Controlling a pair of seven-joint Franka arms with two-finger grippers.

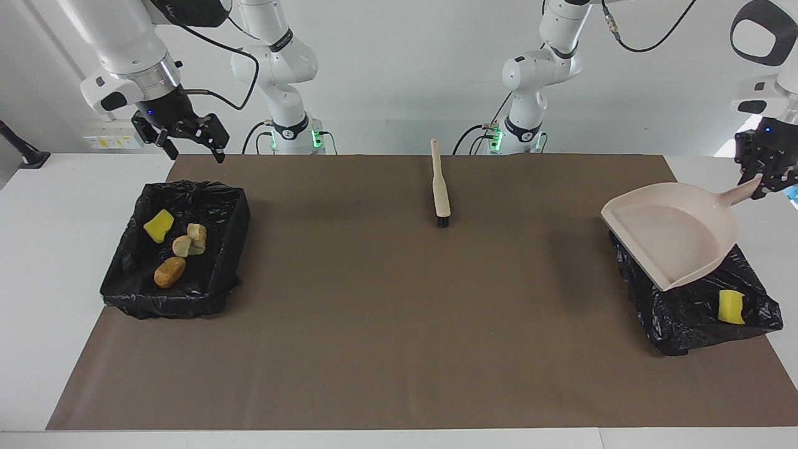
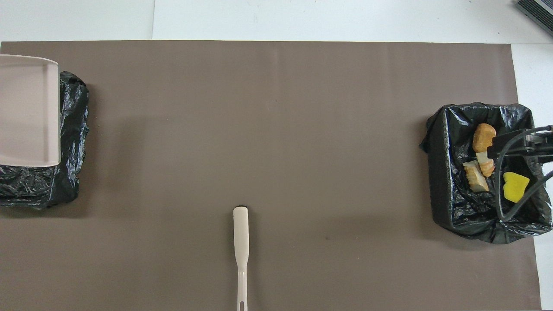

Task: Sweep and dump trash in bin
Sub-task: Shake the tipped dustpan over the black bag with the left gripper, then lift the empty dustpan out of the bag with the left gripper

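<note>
Holding the emptied pale pink plastic dustpan (image 1: pixel 676 240) clenched, the left gripper (image 1: pixel 762 179) hovers above its black-lined bin (image 1: pixel 692 308); the right gripper (image 1: pixel 190 140) waits released; no scraps remain on the mat.

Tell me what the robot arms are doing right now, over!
Left gripper shut on dustpan handle, pan empty over the bin. Right gripper open, waiting over the other bin. Brush lying untouched. Nothing in the way.
</note>
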